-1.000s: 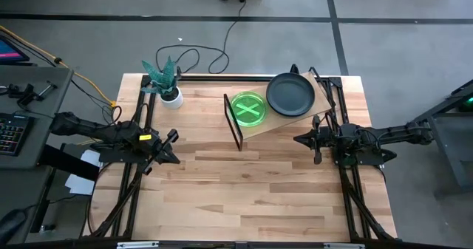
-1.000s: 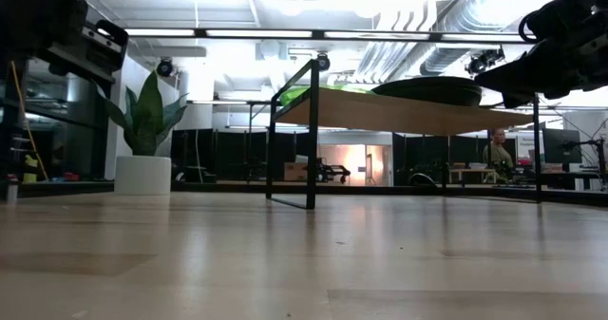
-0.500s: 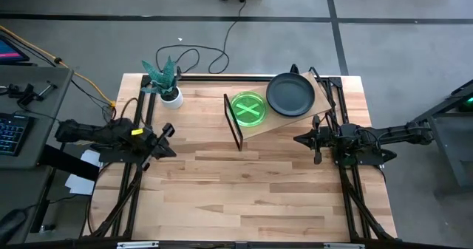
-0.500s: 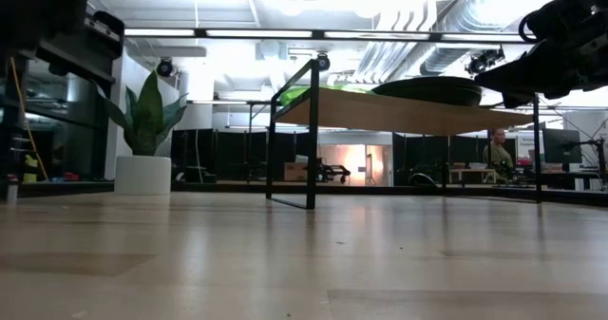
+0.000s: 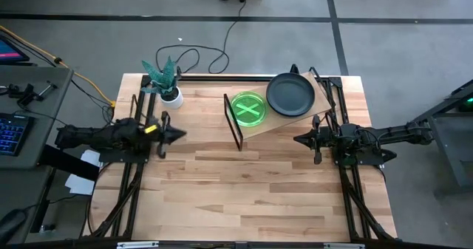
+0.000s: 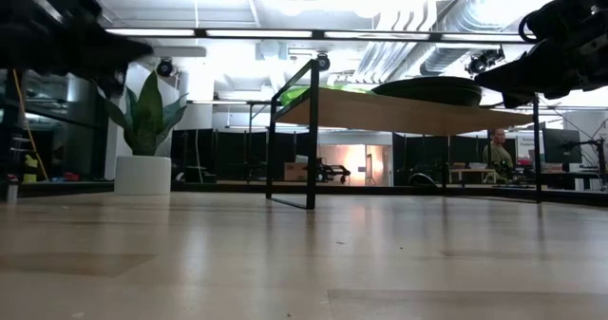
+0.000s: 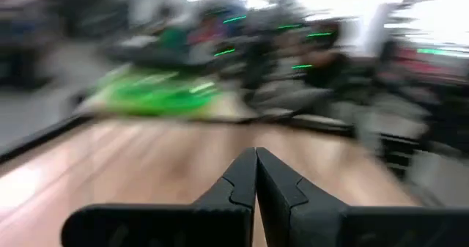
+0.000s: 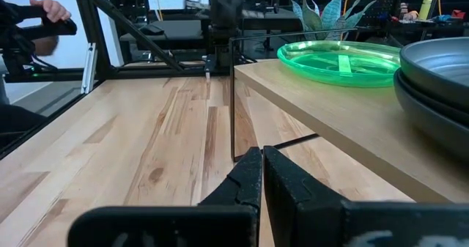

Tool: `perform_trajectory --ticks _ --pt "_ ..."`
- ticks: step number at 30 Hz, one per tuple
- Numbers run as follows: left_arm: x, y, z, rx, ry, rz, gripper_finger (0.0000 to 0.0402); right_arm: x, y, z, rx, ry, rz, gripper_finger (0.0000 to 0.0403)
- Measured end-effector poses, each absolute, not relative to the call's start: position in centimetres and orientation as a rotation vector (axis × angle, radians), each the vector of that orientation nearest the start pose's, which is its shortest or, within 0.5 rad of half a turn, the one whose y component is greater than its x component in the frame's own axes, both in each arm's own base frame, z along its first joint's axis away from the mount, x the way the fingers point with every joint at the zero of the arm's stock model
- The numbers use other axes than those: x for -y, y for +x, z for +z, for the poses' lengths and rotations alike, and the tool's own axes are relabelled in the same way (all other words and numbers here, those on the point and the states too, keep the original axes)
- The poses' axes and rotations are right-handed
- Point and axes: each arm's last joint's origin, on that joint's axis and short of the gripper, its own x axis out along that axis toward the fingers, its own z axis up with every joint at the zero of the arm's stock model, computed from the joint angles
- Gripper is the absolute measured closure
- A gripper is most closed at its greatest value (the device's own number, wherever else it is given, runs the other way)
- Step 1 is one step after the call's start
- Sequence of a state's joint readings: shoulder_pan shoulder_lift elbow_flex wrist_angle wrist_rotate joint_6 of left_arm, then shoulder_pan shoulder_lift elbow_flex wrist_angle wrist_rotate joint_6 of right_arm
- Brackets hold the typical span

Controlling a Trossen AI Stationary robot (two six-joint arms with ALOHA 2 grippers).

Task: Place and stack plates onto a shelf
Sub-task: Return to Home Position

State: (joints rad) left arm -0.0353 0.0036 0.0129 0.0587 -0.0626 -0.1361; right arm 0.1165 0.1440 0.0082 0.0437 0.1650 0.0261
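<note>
High view: shows green plates [image 5: 248, 108] and grey plates [image 5: 290, 94] stacked side by side on shelf [image 5: 322, 92]; left gripper [image 5: 177, 134] near plant pot [image 5: 171, 97], right gripper [image 5: 299, 140] beside shelf. Low view: shows shelf tilted. Wrist views: show both pincers closed, empty.

We list:
- One wooden table [image 5: 244, 197] of pale planks.
- One plant [image 5: 162, 73] with green leaves, in a white pot [image 5: 172, 98], standing on the table's left side near a corner.
- One black cable [image 5: 230, 35], looping over the grey floor beyond the table.
- One keyboard [image 5: 9, 134], on a grey desk [image 5: 33, 83] off to the left.
- White papers [image 5: 80, 171] on the floor by the table's left edge.
- One person [image 6: 497, 155], far back in the room.
- One hand [image 8: 51, 11], well beyond the table.
</note>
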Motion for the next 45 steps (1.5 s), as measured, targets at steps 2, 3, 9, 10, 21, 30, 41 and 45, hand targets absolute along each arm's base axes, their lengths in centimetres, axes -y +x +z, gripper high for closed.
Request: perform_trajectory --ticks 2,3,9,10,21,30,41,45 --pt "-0.19 9.67 17.09 0.056 -0.188 0.136 0.0401 -0.75 10.53 15.88 -0.091 0.013 -0.05 0.0402" --pt "-0.24 9.66 17.11 0.059 -0.182 0.151 0.0401 -0.75 10.53 15.88 -0.091 0.013 -0.05 0.0402" --pt "-0.16 9.67 17.07 0.05 -0.117 0.137 0.0401 -0.75 10.53 15.88 -0.091 0.013 -0.05 0.0402" --pt "-0.15 9.67 17.07 0.049 -0.111 0.134 0.0401 -0.75 10.53 15.88 -0.091 0.013 -0.05 0.0402" --pt "0.31 9.71 16.83 0.016 -0.017 -0.026 0.0401 -0.75 10.53 15.88 -0.091 0.013 -0.05 0.0402" --pt "0.3 9.71 16.82 0.015 -0.015 -0.023 0.0401 -0.75 10.53 15.88 -0.091 0.013 -0.05 0.0402" --pt "0.3 9.71 16.82 0.016 -0.015 -0.023 0.0401 -0.75 10.53 15.88 -0.091 0.013 -0.05 0.0402" --pt "0.3 9.71 16.82 0.016 -0.015 -0.023 0.0401 -0.75 10.53 15.88 -0.091 0.013 -0.05 0.0402"
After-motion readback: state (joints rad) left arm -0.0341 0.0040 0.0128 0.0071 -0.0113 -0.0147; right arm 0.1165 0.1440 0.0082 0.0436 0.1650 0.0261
